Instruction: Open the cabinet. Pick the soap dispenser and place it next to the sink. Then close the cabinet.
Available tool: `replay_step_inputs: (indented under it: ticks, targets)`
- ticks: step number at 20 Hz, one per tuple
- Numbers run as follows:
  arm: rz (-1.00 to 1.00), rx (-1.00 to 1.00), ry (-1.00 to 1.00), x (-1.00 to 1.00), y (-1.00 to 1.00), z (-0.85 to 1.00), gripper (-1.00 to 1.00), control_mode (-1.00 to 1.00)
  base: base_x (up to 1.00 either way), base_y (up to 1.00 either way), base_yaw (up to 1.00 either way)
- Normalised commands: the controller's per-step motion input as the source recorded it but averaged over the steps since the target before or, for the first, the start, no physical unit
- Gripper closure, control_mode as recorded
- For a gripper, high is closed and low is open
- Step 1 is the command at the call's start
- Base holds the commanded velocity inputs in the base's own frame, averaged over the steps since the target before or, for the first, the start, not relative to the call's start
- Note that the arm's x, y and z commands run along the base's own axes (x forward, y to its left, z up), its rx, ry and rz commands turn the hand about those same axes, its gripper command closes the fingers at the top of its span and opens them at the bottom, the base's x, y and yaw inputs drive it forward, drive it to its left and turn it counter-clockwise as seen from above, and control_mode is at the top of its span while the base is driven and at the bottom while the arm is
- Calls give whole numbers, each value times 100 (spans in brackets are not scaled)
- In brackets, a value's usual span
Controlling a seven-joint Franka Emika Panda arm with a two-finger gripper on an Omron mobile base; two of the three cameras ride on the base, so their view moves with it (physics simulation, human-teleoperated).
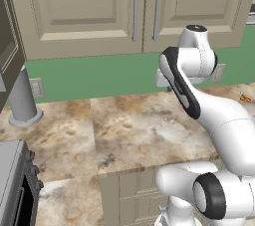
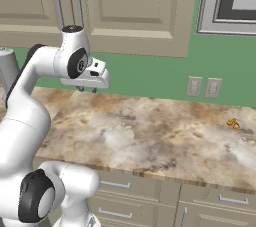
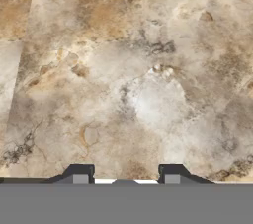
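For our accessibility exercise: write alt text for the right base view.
A white robot arm holds its claw above a marbled brown stone counter, below a closed beige wall cabinet with silver bar handles.

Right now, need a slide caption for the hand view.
Open fingers hover empty above the marbled countertop.

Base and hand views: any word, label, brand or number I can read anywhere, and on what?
None: no readable text in any view.
The beige two-door wall cabinet has plain fronts and silver bar handles.
The white wall outlets carry no marking.
The marbled brown stone counter shows only its veining.
The small orange thing on the counter is too small to tell.
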Motion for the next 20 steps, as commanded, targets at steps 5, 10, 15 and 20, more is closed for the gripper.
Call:
replay_step_inputs:
  ticks: [5,10,15,20]
  targets:
    - [1,-1,-3,-6,1,0,-100,-100,0,0,0]
    - [1,-6,-37,-20,4,8,-100,-100,0,0,0]
    - [-4,-7,-39,-10,12,25,-100,-100,0,0,0]
    - [-4,-2,-17,5,17,38,-100,-100,0,0,0]
